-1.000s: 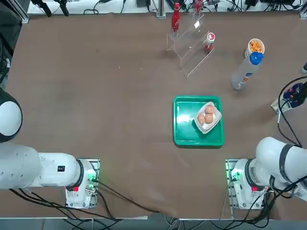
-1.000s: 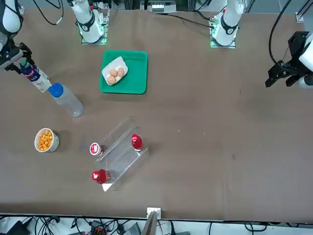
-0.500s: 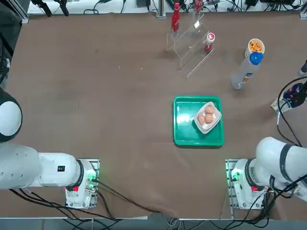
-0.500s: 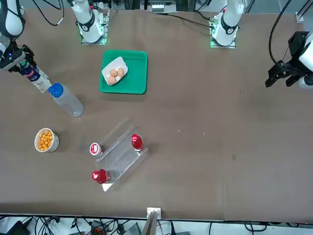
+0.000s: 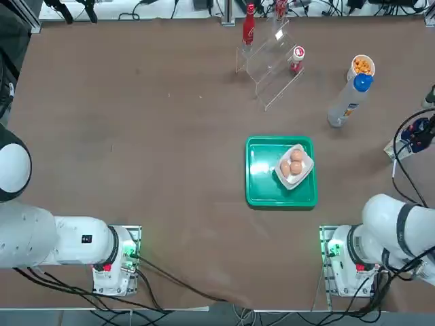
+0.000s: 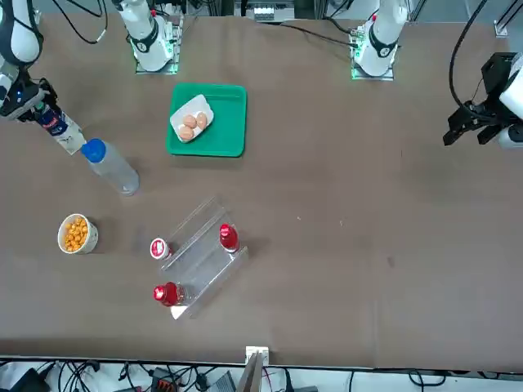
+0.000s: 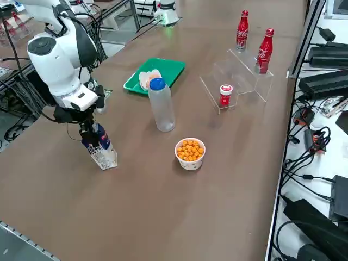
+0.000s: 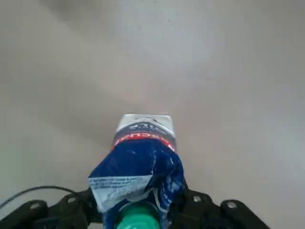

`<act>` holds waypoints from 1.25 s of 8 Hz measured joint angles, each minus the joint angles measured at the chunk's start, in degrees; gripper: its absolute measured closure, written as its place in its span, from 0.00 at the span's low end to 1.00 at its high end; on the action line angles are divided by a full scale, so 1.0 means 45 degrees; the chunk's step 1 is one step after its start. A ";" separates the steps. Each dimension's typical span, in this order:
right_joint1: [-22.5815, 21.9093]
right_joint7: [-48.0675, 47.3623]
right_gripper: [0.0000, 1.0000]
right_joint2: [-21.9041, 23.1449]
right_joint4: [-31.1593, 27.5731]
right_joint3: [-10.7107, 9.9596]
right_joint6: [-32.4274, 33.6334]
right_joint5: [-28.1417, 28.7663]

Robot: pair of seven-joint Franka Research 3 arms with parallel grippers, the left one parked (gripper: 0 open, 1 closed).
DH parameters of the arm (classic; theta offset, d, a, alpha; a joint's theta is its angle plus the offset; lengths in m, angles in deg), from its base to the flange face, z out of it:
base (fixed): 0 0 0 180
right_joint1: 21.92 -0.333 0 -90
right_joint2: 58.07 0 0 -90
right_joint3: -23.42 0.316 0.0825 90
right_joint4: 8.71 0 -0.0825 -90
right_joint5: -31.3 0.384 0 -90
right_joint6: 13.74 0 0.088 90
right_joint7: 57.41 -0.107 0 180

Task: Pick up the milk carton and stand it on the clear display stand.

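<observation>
The milk carton [image 7: 102, 149], dark blue and white with a green cap, leans tilted at the table's right side, and its base looks to be on the surface. It also shows in the top view as the carton [image 5: 397, 148] and in the front view as the carton [image 6: 59, 128]. My right gripper [image 7: 88, 129] is shut on the carton's crumpled top; in the wrist view the fingers [image 8: 198, 204] flank the carton [image 8: 143, 157]. The clear display stand [image 5: 272, 64] sits at the far side, well away from the gripper, with two red bottles [image 7: 265, 49] on it and a red can [image 7: 225, 94] at its lower step.
A tall blue-capped bottle [image 5: 346, 102] and a cup of orange snacks [image 5: 362, 66] stand between the carton and the stand. A green tray [image 5: 262, 180] holding a dish of eggs [image 5: 294, 165] lies mid-table. Cables run off the table's right edge.
The right wrist has shifted slightly above the carton. The carton stays at the same spot, still tilted.
</observation>
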 joint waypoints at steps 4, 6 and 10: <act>-0.0005 -0.0012 0.53 0.0130 0.1412 0.0135 0.0850 0.0001; -0.0370 -0.0551 0.53 0.0153 0.3595 0.0406 0.3134 0.0019; -0.3399 -0.3890 0.53 -0.0775 0.8193 0.0599 0.7065 0.0077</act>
